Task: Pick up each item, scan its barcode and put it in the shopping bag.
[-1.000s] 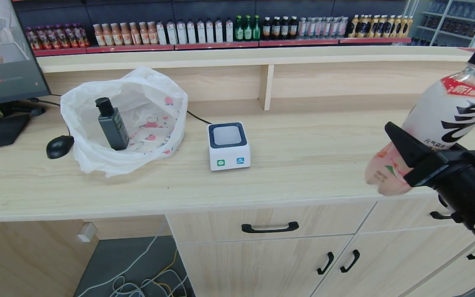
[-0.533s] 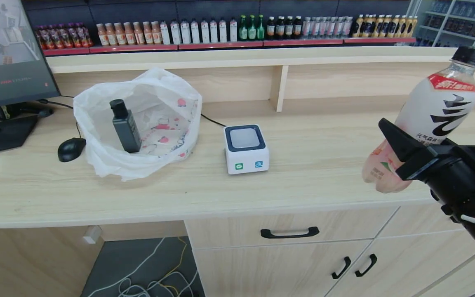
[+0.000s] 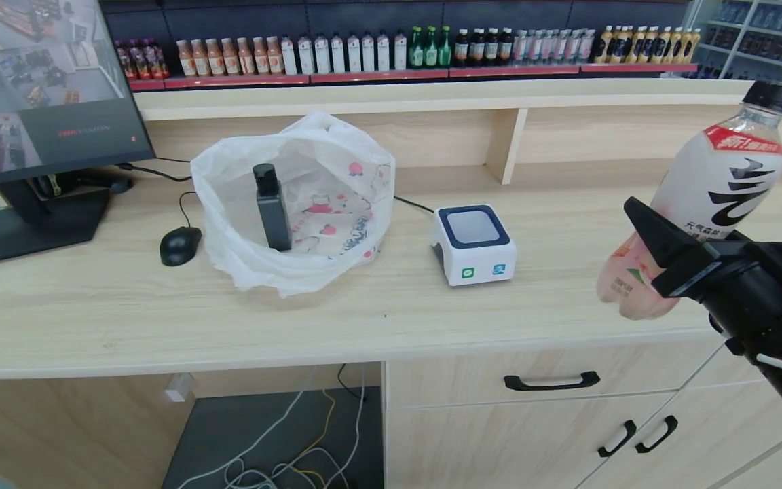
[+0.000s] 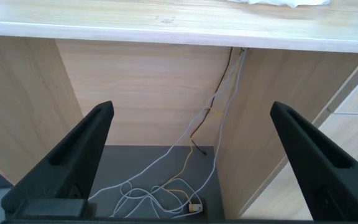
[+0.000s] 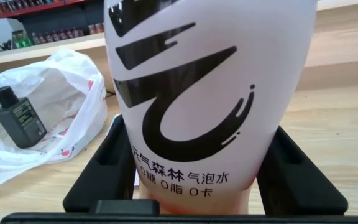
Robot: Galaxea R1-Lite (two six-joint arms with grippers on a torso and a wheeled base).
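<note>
Right tool (image 3: 659, 255): clamped on the lower body of the drink bottle (image 3: 717, 197), at the right edge of the head view, held off the table's (image 3: 567, 224) front right part.
Drink bottle: pale pink, black cap, tilted with the cap toward the upper right.
Left tool (image 4: 191, 115): fingers wide apart, holding nothing, in front of the table edge, facing loose cables (image 4: 185, 180) on the floor.
Shopping bag (image 3: 357, 176): white, mouth open, on the table left of centre.
Dark bottle (image 3: 273, 207): upright inside the bag.
Scanner (image 3: 474, 244): white box just right of the bag.
Mouse (image 3: 180, 246): just left of the bag.
Monitor (image 3: 38, 88): upper left.
</note>
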